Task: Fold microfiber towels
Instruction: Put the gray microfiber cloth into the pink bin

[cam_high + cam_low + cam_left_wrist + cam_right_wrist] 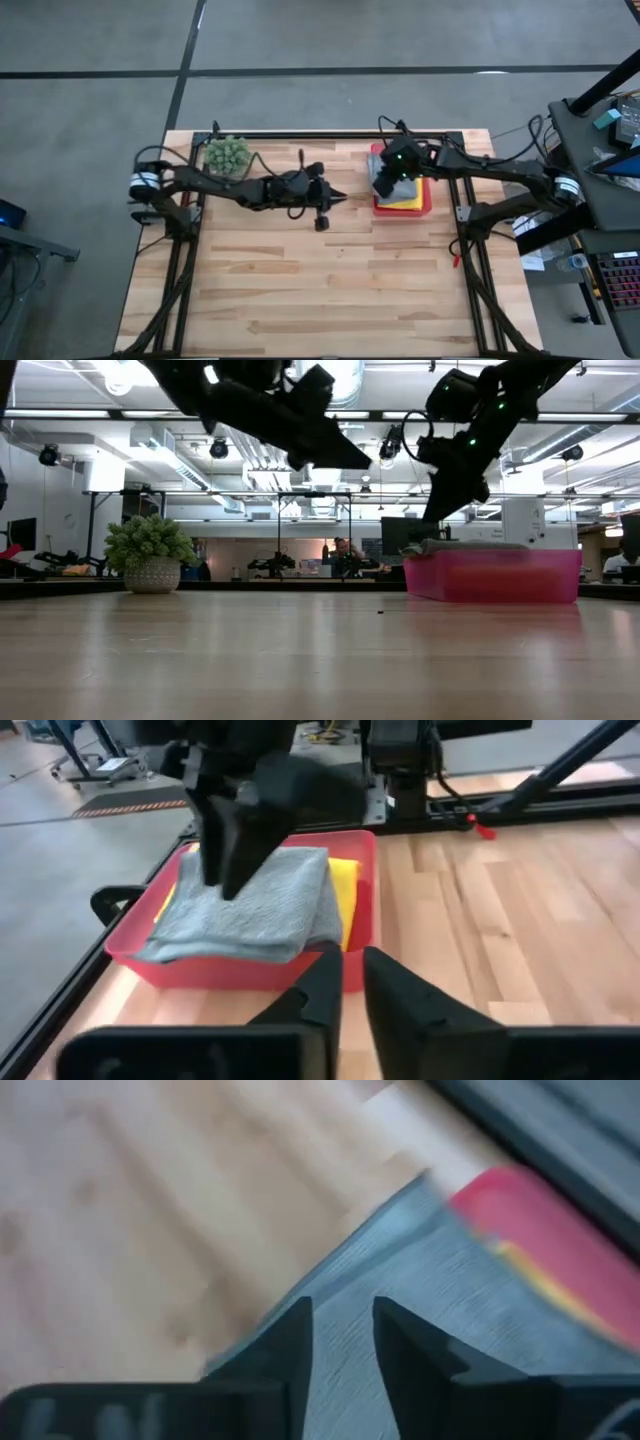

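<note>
Grey towel [250, 905] lies under the right tool [232, 870], angled downward.
</note>
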